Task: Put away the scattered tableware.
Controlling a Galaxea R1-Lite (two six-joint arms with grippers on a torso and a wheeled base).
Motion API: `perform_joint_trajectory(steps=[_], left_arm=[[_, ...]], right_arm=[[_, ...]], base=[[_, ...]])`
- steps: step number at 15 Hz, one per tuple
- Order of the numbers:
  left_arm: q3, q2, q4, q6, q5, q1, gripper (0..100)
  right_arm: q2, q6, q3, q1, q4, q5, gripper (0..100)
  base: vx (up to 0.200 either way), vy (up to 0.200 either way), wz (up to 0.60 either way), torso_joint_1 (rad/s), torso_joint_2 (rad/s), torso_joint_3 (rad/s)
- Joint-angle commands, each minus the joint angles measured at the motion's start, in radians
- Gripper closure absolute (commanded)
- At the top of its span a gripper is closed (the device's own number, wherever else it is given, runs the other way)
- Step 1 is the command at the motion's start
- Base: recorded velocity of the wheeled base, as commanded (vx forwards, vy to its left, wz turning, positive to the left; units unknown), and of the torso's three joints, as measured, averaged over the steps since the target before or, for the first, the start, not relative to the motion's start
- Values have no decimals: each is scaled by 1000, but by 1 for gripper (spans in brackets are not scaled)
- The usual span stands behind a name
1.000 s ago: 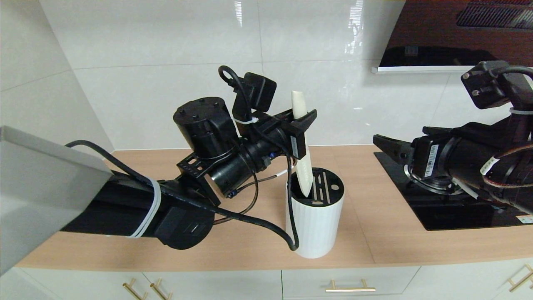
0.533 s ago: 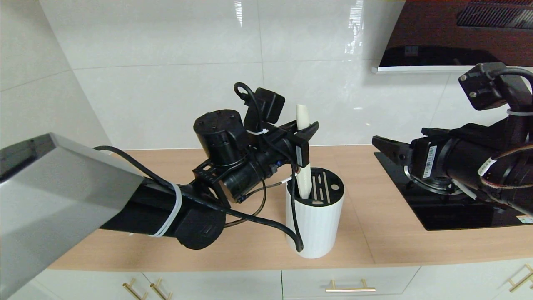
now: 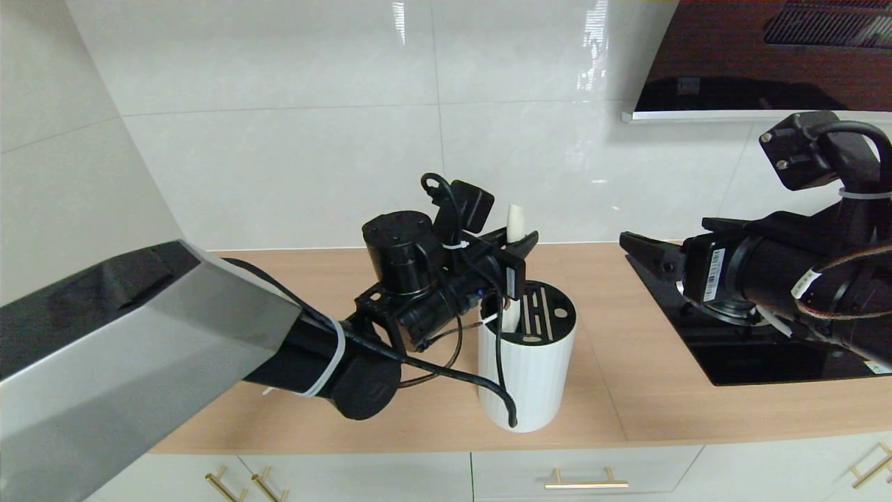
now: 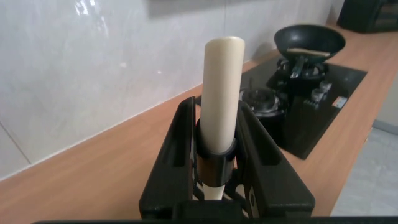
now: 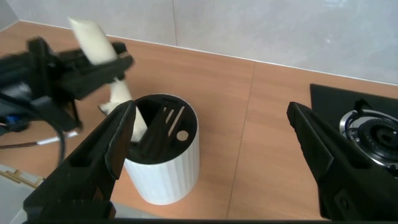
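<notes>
Knife [image 3: 514,224]: upright at centre frame, blade down inside the top of the white holder [image 3: 531,369], cream handle rising above the fingers.
Left gripper [image 3: 518,245]: clenched on the knife's handle, just above the holder.
Right gripper [image 3: 635,247]: right of frame, jaws spread, grasping nothing, well apart from the knife.
Holder: lower centre, on the wooden counter [image 3: 627,390].
</notes>
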Motion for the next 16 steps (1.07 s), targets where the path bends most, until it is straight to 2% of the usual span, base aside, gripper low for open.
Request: perform_joint_trajectory(steps=[1, 14, 15, 16], left_arm=[[-2, 21, 0, -1, 2, 0, 100], [1, 82, 11, -1, 39, -17, 100], [0, 82, 9, -1, 48, -17, 0], [0, 76, 6, -1, 53, -17, 0]], right_arm=[[4, 0, 1, 0, 0, 0, 0], [13, 0, 2, 0, 0, 0, 0], [14, 0, 2, 1, 0, 0, 0], [14, 0, 2, 1, 0, 0, 0]], base=[[0, 0, 0, 0, 0, 0], [0, 0, 0, 0, 0, 0], [0, 0, 0, 0, 0, 0], [0, 0, 0, 0, 0, 0]])
